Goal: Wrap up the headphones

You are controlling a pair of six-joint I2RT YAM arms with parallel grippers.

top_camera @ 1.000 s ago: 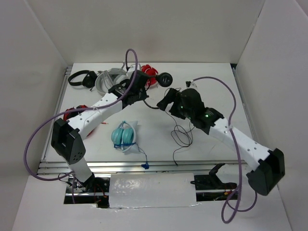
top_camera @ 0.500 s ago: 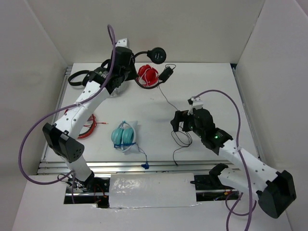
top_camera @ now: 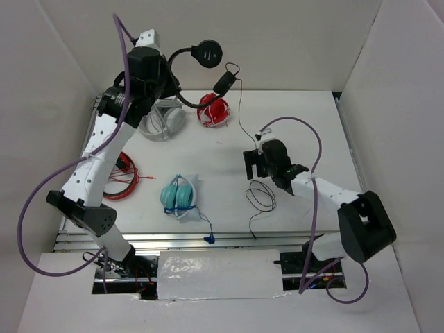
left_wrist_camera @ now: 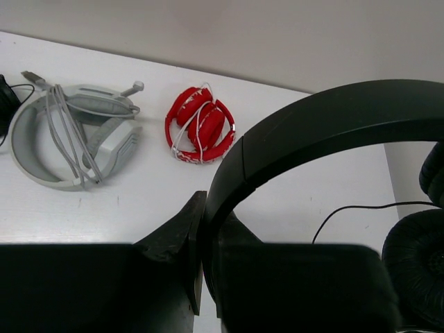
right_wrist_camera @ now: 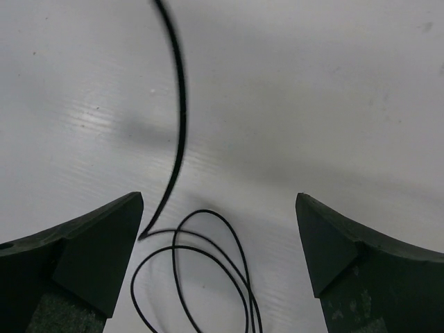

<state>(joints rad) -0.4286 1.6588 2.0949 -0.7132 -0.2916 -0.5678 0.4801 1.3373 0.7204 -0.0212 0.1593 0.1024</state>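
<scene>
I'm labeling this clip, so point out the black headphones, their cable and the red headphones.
black headphones [top_camera: 207,53]: top external view, on the raised round earcup.
cable [right_wrist_camera: 183,111]: right wrist view, on the single strand above the loops.
red headphones [left_wrist_camera: 201,126]: left wrist view, on the folded earcups.

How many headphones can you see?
4. The black headphones hang from the left gripper; the red pair and the grey pair lie at the back; the teal pair lies in front. The left arm may hide more.
</scene>
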